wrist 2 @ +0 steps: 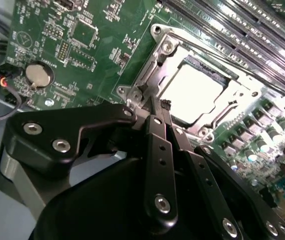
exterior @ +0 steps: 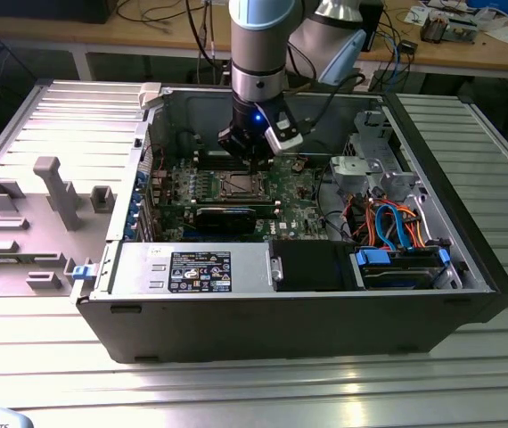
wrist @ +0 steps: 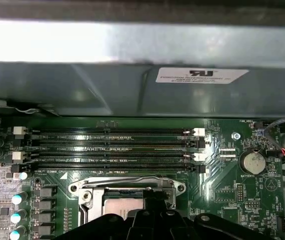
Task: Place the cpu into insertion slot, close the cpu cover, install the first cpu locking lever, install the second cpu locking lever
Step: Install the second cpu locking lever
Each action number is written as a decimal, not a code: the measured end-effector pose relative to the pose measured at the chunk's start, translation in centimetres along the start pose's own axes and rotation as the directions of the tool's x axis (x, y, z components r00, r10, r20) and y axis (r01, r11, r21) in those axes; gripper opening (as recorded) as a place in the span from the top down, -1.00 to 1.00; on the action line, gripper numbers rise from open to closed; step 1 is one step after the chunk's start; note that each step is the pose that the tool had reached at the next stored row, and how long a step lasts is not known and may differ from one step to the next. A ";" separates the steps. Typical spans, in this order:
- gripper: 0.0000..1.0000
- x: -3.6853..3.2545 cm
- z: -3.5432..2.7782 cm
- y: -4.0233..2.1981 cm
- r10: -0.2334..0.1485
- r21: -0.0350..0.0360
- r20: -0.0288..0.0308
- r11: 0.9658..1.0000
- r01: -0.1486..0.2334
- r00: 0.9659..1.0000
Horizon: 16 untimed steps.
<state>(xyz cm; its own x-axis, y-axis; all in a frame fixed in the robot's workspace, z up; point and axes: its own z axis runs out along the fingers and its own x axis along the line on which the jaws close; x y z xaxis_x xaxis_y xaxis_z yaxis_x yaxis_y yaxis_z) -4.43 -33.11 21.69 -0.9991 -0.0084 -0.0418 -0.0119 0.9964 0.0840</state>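
In the exterior view the gripper point(exterior: 252, 153) hangs in the upper middle of the frame, lowered into the open computer case point(exterior: 468, 259) that lies on the ribbed metal tabletop point(exterior: 263, 392), its tip just above the socket on the green motherboard point(exterior: 303, 209). In the second wrist view the gripper's black fingers point(wrist 2: 158, 131) are drawn together, their tips meeting at the edge of the socket frame with nothing visible between them. The cpu point(wrist 2: 191, 93) already sits in the socket, its pale metal top showing through the window of the cpu cover point(wrist 2: 158, 64), which lies flat around it, right of centre in the frame. A round coin battery point(wrist 2: 36, 74) sits on the board at the left. In the first wrist view the cpu point(wrist: 118, 206) lies at the bottom centre, below the memory slots point(wrist: 112, 147).
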 end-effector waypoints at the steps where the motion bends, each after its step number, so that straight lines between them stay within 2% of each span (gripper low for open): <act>1: 0.79 -0.02 -0.37 0.03 0.000 0.000 0.000 1.000 0.000 1.000; 3: 0.79 -0.04 -1.05 0.09 0.000 0.000 0.000 1.000 0.000 1.000; 6: 0.79 -0.07 -1.62 0.14 0.000 0.000 0.000 1.000 0.000 1.000; 10: 0.79 -0.07 -1.67 0.00 0.000 0.000 0.000 1.000 0.000 1.000; 14: 0.79 -0.06 -1.69 -0.54 0.000 0.000 0.000 1.000 0.000 1.000; 16: 0.79 -0.06 -1.70 -1.03 0.000 0.000 0.000 1.000 0.000 1.000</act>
<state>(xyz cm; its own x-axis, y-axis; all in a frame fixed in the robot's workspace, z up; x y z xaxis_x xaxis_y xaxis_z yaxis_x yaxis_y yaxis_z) -4.43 -34.28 23.30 -0.9991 -0.0085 -0.0418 -0.0120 0.9964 0.0841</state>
